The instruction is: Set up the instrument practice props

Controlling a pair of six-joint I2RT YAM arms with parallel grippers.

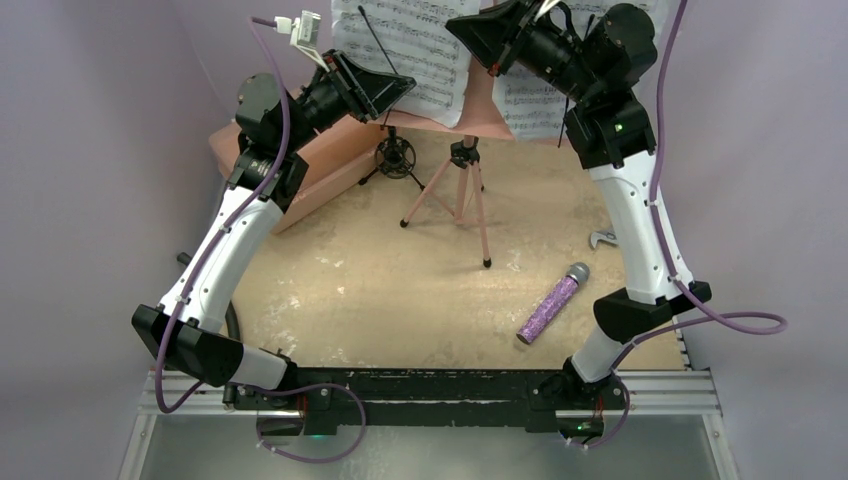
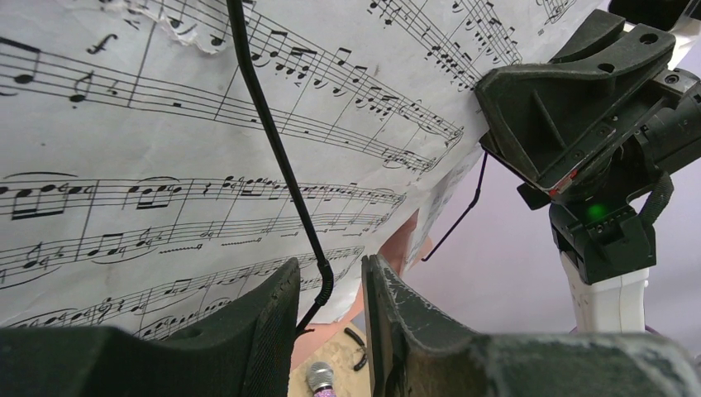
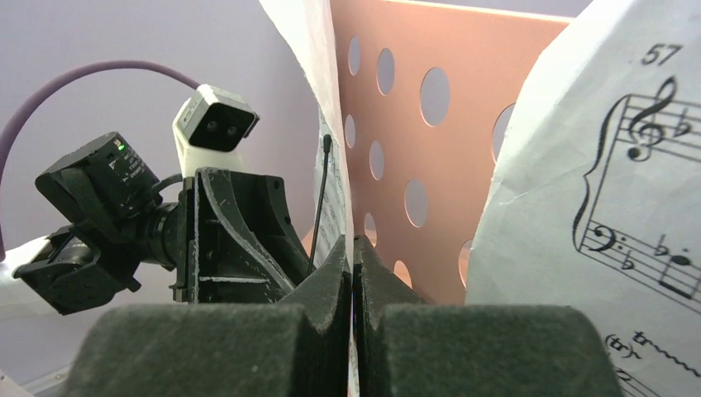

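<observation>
Right wrist: right gripper [image 3: 353, 248] pressed together (unclear from above); left wrist: left gripper [image 2: 331, 266] spread astride black wire [image 2: 266, 126]

This is a robot lab test cell. A pink music stand [image 1: 465, 155] stands on a tan, mottled desk [image 1: 380, 300], which plain lilac walls [image 1: 90, 150] close in behind the stand and on both sides of it. In front of the stand, an aluminium rail [image 1: 690, 385] along the desk's near edge carries two white-and-black robot arms [image 1: 225, 255]. One arm rises on each side of the stand, and both trail purple cables [image 1: 725, 322]. A small white camera [image 3: 213, 122] sits on the arm left of the stand.
</observation>
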